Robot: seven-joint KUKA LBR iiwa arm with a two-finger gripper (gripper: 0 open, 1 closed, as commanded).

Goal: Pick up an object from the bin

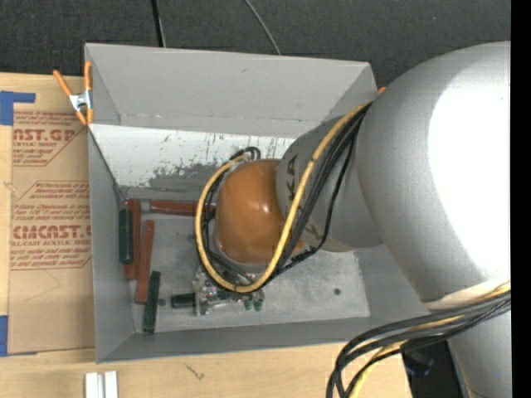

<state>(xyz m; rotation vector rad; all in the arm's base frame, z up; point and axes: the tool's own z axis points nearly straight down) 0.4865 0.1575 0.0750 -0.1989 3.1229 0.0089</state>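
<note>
Gripper (221, 297) sits low in the grey bin (232, 89), just left of the middle of the frame, beside a small black piece (182, 301) and a dark green stick (150, 305). Can't tell if it's open.

Two dark green flat sticks, one at nine o'clock (124, 235) and one at seven (151, 302), in the grey metal bin (249, 89). Two reddish-brown thin sticks, at ten (166, 208) and eight (146, 251), possibly a third beside them. One small dark piece (181, 302) at six.
</note>
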